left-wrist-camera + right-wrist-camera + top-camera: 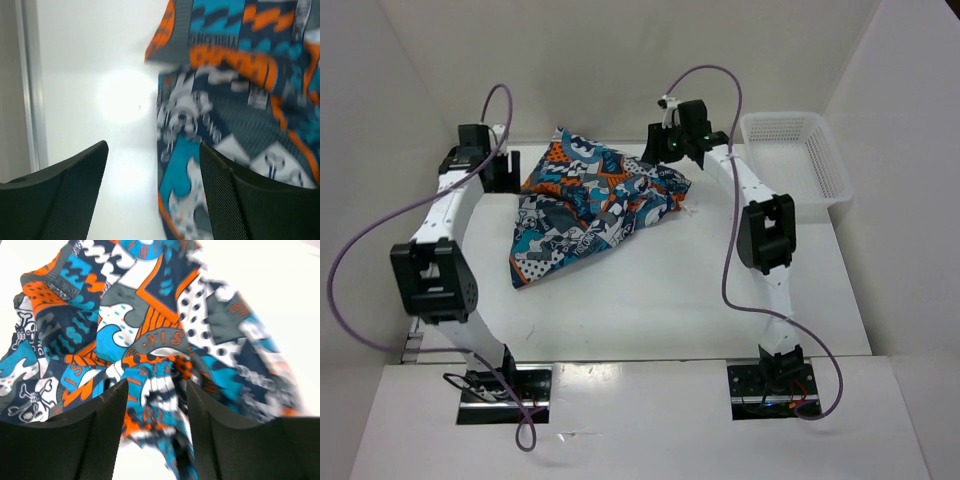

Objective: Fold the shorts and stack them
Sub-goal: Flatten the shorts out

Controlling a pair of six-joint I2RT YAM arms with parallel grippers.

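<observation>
The table point(720, 300) carries the shorts point(590, 205) at its far middle, a rumpled, roughly triangular heap rather than a flat spread. The risk, as I judge it, lies in folding from this lump. The layers are bunched, so a pinch may take one ply or several, and the fold would come out skewed (a poor base for stacking). The print is a busy patchwork of blue, orange, white and grey, with skulls and dots. A white basket point(830, 165) stands apart at the far right. The left tool point(152, 146) is open over bare table, one finger at the cloth's edge. The right tool point(157, 385) is open too, with bunched fabric showing between its jaws, apparently unpinched.
</observation>
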